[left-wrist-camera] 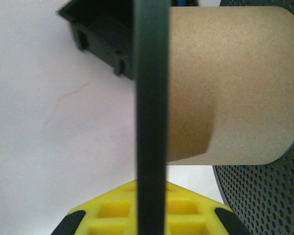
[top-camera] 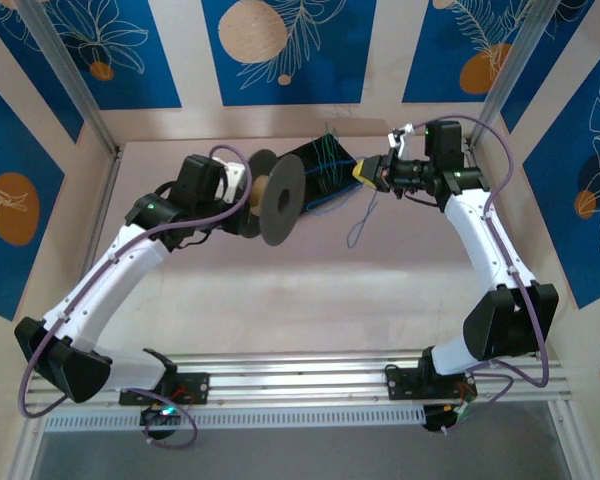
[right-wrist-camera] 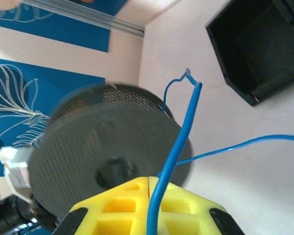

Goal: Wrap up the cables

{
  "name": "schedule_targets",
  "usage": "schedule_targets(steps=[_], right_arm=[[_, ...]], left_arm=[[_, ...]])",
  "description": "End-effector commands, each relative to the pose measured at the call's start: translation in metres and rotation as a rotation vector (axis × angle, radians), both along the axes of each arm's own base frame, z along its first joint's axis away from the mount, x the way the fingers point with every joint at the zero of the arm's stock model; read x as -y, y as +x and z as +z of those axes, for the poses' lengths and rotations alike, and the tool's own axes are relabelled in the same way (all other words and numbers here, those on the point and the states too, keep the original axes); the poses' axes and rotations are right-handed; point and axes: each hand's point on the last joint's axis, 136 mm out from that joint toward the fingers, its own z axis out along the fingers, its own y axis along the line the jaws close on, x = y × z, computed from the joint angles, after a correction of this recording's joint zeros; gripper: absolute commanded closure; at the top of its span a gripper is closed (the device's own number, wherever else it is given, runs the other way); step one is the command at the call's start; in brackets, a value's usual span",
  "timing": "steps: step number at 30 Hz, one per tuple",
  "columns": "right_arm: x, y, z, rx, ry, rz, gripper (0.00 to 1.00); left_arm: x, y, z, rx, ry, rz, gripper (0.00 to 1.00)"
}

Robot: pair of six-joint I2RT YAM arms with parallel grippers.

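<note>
Right hand (right-wrist-camera: 149, 208) clamped on a blue cable (right-wrist-camera: 179, 142); left hand (left-wrist-camera: 151, 220) clamped on the spool (top-camera: 280, 195) flange. Cardboard core (left-wrist-camera: 230, 83) bare. Risk: the slack loop hanging toward the table (top-camera: 280, 290) may snag, tugging the cable from the 2 fingers.

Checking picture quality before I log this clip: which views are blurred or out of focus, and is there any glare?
Top external: even light, sharp, soft shadows, no glare. Left wrist: the spool flange sits too close and is soft-edged; cardboard core in focus. Right wrist: the spool is smeared, blue cable crisper.
</note>
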Motion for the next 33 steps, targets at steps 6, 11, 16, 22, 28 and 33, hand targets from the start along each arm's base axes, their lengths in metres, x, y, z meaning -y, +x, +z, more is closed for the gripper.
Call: schedule_targets(steps=[6, 11, 16, 22, 28, 33], right_arm=[[0.013, -0.034, -0.071, -0.162, -0.127, 0.015, 1.00], [0.014, -0.051, -0.099, -0.195, -0.207, 0.032, 1.00], [0.016, -0.064, -0.117, -0.211, -0.292, 0.037, 1.00], [-0.006, -0.079, -0.114, -0.188, -0.283, 0.114, 1.00], [-0.019, -0.092, -0.101, -0.171, -0.255, 0.141, 1.00], [-0.029, -0.100, -0.096, -0.209, -0.171, 0.134, 1.00]], left_arm=[[-0.033, 0.025, 0.010, 0.032, 0.014, 0.231, 1.00], [-0.040, 0.027, -0.024, -0.034, 0.059, 0.290, 1.00], [-0.038, 0.028, -0.041, -0.064, 0.054, 0.305, 1.00], [-0.028, 0.030, -0.062, -0.132, 0.031, 0.303, 1.00], [-0.032, 0.029, -0.096, -0.195, 0.080, 0.349, 1.00], [-0.028, 0.032, -0.117, -0.231, 0.119, 0.367, 0.96]])
